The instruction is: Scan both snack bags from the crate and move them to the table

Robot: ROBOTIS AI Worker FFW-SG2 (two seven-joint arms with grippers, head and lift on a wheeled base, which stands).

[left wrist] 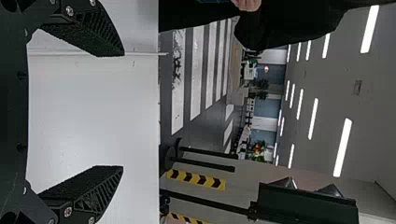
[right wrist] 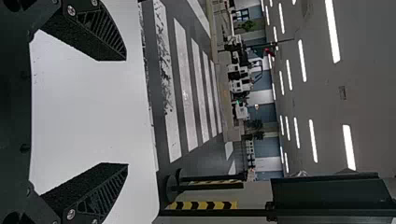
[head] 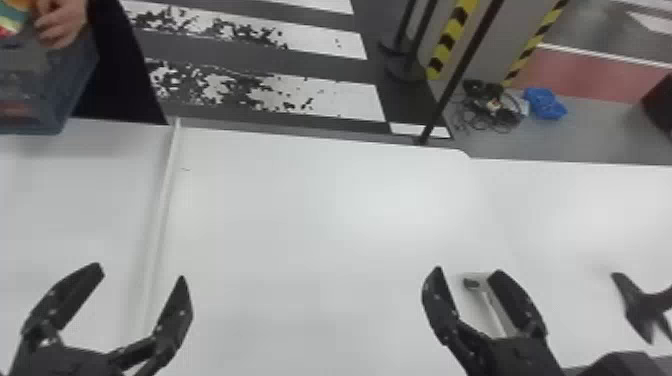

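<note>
Person's hand (head: 59, 24) at blue crate (head: 56, 111)

Open lane through the middle, obstacles on both flanks.
White table (head: 310, 215): broad passage from near side to far edge, right of a thin pale strip (head: 162, 200) running lengthwise. Far left corner blocked by crate (head: 50, 95), person's hand (head: 60, 22) above it. Near right: slim pale tool (head: 492, 305) beside right gripper's (head: 469, 271) fingers; black forked object (head: 642, 305) at the view's right edge.
</note>
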